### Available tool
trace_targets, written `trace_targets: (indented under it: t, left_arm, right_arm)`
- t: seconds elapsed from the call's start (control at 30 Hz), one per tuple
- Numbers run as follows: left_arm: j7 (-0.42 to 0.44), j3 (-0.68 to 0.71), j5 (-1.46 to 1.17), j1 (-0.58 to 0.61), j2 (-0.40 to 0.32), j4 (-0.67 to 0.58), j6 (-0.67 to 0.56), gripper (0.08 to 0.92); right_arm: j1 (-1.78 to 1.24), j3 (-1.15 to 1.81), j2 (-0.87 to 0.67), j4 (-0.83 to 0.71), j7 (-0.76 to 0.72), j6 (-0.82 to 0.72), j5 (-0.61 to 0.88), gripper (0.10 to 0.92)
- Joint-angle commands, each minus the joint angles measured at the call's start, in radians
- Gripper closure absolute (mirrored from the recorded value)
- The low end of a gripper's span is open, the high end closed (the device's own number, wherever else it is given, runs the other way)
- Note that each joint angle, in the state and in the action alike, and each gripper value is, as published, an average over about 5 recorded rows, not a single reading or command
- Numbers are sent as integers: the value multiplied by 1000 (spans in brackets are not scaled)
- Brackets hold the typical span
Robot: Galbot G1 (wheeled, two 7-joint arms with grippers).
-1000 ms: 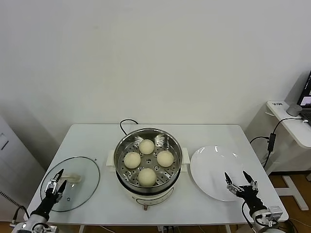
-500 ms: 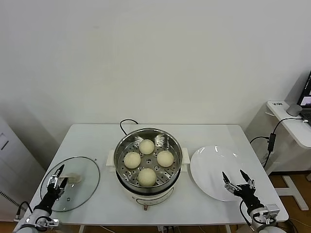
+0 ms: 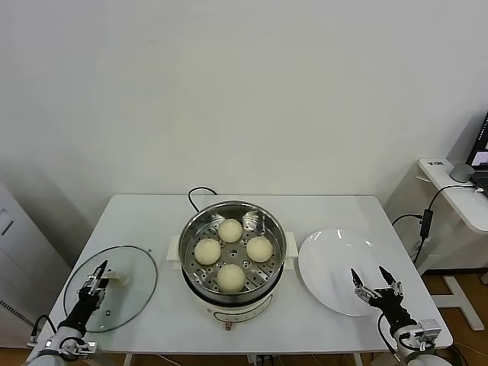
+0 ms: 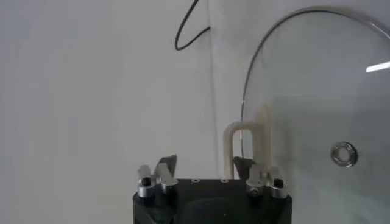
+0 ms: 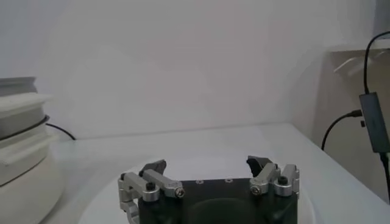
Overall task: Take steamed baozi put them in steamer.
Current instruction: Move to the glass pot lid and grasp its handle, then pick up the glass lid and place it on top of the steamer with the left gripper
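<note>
Chg vs prior: my left end effector (image 3: 97, 277) narrower, fingers half-parted over glass lid (image 3: 122, 267), holding nothing. Right end effector (image 3: 375, 284) wide over plate (image 3: 328, 255). Four baozi (image 3: 230, 229), smooth, cream-white, inside steamer (image 3: 191, 232), mid-worktop (image 3: 152, 213).

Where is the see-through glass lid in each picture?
Head view: the glass lid lies flat on the table's left side, under the left gripper.
Left wrist view: it fills the side past the gripper, its white handle close by.
Right wrist view: not in it.
Shared landmark: the white handle, seen in both.
</note>
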Motion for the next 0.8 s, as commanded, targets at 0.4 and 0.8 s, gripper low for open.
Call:
trace_targets:
  t: [0.4, 0.8]
  left_arm:
    - [91, -46, -161, 13, 56, -187, 31, 874]
    - [335, -21, -351, 3, 190, -454, 283, 894]
  right_arm:
    - [6, 1, 0, -1, 0, -1, 1, 203]
    - [13, 1, -2, 4, 3, -2, 0, 203]
